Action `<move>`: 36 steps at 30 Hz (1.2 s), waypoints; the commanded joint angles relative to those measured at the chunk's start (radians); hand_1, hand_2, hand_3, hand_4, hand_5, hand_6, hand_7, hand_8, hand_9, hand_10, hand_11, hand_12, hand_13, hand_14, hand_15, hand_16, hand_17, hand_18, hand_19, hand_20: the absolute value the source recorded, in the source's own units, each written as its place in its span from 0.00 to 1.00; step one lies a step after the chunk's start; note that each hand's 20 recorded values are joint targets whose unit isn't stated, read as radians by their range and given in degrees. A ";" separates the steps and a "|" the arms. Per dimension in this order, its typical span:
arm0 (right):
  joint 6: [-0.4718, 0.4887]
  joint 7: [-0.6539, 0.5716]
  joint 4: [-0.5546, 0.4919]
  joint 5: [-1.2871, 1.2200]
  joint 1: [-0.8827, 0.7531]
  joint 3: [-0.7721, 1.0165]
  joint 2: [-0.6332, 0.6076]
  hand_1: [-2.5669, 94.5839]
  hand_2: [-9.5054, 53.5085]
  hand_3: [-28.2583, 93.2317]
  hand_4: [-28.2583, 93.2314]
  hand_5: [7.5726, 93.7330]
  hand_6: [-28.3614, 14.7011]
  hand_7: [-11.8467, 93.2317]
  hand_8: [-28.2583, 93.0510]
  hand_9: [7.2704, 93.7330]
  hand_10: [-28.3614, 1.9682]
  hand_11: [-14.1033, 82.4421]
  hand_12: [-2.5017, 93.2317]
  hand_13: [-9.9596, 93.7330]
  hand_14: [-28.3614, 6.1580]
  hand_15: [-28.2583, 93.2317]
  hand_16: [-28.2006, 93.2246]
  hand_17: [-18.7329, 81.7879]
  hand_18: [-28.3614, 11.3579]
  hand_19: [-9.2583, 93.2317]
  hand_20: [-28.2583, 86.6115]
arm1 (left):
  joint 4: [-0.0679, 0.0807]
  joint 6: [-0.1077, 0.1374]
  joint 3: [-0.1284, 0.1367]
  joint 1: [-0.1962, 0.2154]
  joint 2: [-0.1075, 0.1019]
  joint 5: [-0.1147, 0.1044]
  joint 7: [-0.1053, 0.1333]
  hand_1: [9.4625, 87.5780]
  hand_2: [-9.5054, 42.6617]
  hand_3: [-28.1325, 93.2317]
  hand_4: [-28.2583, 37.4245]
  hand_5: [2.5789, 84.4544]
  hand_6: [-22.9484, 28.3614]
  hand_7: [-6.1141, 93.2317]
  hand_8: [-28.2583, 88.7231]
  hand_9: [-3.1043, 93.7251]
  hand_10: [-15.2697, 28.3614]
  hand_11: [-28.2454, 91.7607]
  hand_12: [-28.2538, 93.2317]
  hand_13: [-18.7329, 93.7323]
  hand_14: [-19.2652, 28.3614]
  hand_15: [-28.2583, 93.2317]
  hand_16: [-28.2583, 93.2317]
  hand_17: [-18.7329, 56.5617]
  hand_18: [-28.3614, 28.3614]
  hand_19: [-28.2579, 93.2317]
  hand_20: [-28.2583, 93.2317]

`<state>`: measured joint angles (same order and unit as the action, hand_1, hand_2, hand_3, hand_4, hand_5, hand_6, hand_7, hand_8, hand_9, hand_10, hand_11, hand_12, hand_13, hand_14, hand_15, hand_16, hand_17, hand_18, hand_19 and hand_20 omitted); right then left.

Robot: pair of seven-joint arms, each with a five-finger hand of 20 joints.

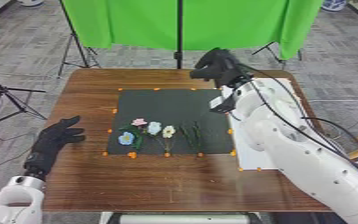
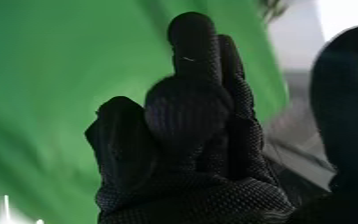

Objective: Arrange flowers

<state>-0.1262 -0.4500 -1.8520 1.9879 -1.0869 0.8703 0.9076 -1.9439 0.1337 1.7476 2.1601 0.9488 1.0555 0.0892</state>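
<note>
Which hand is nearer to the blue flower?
The left. In the head view, the left hand is just left of the blue flower, beyond the mat's left edge; the right hand is farther away, up and to the right.

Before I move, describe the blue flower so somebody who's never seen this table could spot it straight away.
On the brown table lies a dark mat with orange marks around its edge. In the mat's near left corner, the blue flower is the leftmost bloom. Its stronger blue sets it apart from the pink flower just beyond it and the pale blooms to its right.
</note>
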 commanded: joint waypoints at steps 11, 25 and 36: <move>0.215 -0.158 0.332 0.272 -0.121 0.166 -0.243 0.25 0.02 0.74 0.14 0.57 0.61 0.22 0.18 0.71 0.34 0.39 0.32 0.86 0.54 0.76 0.53 0.72 0.22 1.00 0.75 | -0.010 0.003 0.013 0.030 0.013 0.005 -0.009 0.16 0.53 0.71 0.00 0.47 0.54 0.18 0.19 0.50 0.69 0.43 0.34 0.53 0.83 0.47 0.22 0.31 0.76 0.34 0.36; 0.143 -0.129 0.434 0.269 -0.090 0.129 -0.198 0.27 0.00 0.75 0.14 0.54 0.62 0.23 0.18 0.72 0.36 0.41 0.32 0.89 0.63 0.76 0.53 0.75 0.26 1.00 0.75 | -0.004 -0.008 0.005 0.020 0.012 0.005 -0.016 0.16 0.53 0.71 0.00 0.47 0.54 0.18 0.19 0.50 0.69 0.43 0.34 0.53 0.83 0.47 0.22 0.31 0.76 0.34 0.36; 0.054 -0.057 0.554 0.217 -0.058 0.080 -0.143 0.35 0.00 0.78 0.13 0.51 0.64 0.24 0.18 0.71 0.43 0.40 0.31 0.90 0.67 0.76 0.53 0.76 0.29 1.00 0.74 | 0.002 -0.012 -0.005 0.007 0.015 0.006 -0.012 0.16 0.53 0.71 0.00 0.47 0.54 0.19 0.19 0.50 0.69 0.43 0.34 0.53 0.83 0.47 0.22 0.31 0.76 0.34 0.36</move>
<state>0.0178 -0.5635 -1.3300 2.2427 -1.1425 0.9744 0.7399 -1.9488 0.1330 1.7515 2.1709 0.9517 1.0562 0.0865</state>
